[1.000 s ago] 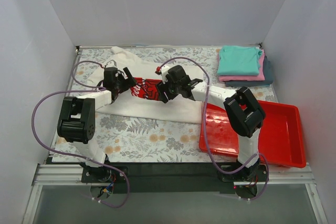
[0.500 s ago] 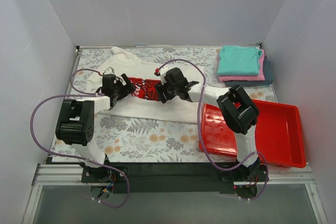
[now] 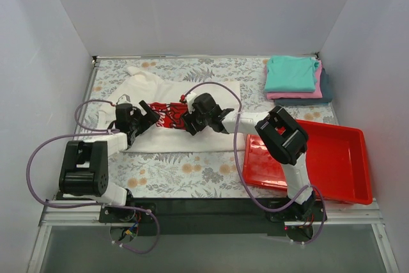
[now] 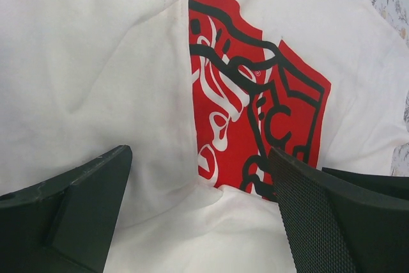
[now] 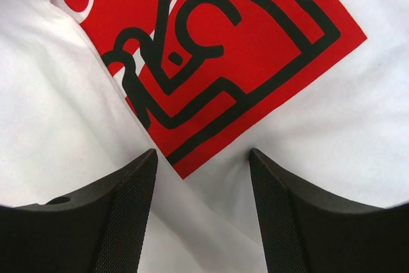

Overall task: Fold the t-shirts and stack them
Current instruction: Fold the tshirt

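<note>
- White t-shirt (image 3: 169,92), top view: lies flat on the floral tablecloth (image 3: 185,167), left of centre. Long axis runs left to right, with a sleeve-like lobe pointing at the far-left corner. Red logo (image 3: 167,113) forms a band along that axis.
- Same view: left gripper (image 3: 146,118) sits low over the logo's left end, right gripper (image 3: 190,121) over its right end. Folded teal tee (image 3: 291,71) tops the pink tee (image 3: 300,95) and dark blue-grey tee (image 3: 326,91) in the far-right corner. Red tray (image 3: 342,167) sits right beside the white t-shirt at near right.
- Left wrist view: left gripper (image 4: 198,155) spread very wide, gripping nothing, the white t-shirt (image 4: 83,75) just beneath. Red logo (image 4: 255,107) slants from upper middle to lower right, its left side cut off by a straight-edged white fold.
- Right wrist view: right gripper (image 5: 203,155) about half open, nothing pinched. Red logo (image 5: 255,43) lies diagonally, one corner pointing down between the fingers, with the white t-shirt (image 5: 57,113) all around.
</note>
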### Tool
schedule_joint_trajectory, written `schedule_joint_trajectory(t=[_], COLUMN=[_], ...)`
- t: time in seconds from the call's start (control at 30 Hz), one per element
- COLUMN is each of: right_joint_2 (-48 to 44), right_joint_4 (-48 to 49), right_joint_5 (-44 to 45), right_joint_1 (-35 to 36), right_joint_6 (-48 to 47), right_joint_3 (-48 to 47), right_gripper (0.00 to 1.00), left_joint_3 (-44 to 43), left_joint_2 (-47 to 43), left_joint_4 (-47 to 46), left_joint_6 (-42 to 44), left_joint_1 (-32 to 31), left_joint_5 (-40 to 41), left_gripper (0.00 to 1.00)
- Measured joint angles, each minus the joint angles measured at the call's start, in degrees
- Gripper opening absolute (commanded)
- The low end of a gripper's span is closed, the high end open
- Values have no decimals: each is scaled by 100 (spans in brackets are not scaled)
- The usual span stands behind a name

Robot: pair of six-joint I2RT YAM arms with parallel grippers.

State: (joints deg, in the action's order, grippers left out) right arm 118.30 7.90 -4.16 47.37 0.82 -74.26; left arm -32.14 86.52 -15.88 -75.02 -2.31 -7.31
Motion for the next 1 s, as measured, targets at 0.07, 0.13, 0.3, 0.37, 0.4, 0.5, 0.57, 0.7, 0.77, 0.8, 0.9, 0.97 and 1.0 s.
schedule_joint_trajectory(t=[0.07, 0.13, 0.3, 0.37, 0.4, 0.5, 0.57, 0.7, 0.77, 0.8, 0.9, 0.97, 1.0], right_joint_2=[-37, -85, -201, -264, -304, -422, -501, -645, -688, -710, -752, -774, -791], right_joint_4=[118, 197, 317, 323, 321, 269, 221, -4, -149, -216, -459, -710, -848], right_joint_5=[0, 7, 0, 9, 24, 146, 245, 535, 693, 761, 946, 1058, 1113], right_joint_1=[94, 195, 422, 496, 538, 669, 732, 793, 815, 817, 820, 811, 798], right_joint_6=[13, 39, 107, 173, 203, 302, 374, 490, 520, 527, 522, 505, 501], right_joint_3=[105, 205, 409, 494, 542, 662, 741, 841, 841, 841, 796, 704, 660], right_gripper=[53, 53, 53, 52, 52, 52, 52, 53, 54, 55, 59, 60, 61], left_joint_3=[227, 437, 931, 970, 970, 970, 970, 970, 970, 970, 942, 726, 522], left_joint_2=[-297, -581, -1342, -1427, -1429, -1429, -1429, -1440, -1497, -1572, -1862, -2046, -2090], left_joint_4=[103, 188, 476, 544, 555, 557, 557, 570, 649, 739, 992, 1196, 1252], left_joint_6=[-52, -107, -192, -216, -225, -251, -264, -280, -275, -267, -251, -249, -251], left_joint_1=[7, 7, 7, 7, 7, 7, 7, 7, 7, 7, 7, 7, 7], left_joint_5=[52, 138, 498, 579, 601, 634, 647, 678, 758, 844, 1091, 1211, 1274], left_gripper=[82, 82, 83, 83, 83, 83, 83, 83, 83, 83, 86, 87, 87])
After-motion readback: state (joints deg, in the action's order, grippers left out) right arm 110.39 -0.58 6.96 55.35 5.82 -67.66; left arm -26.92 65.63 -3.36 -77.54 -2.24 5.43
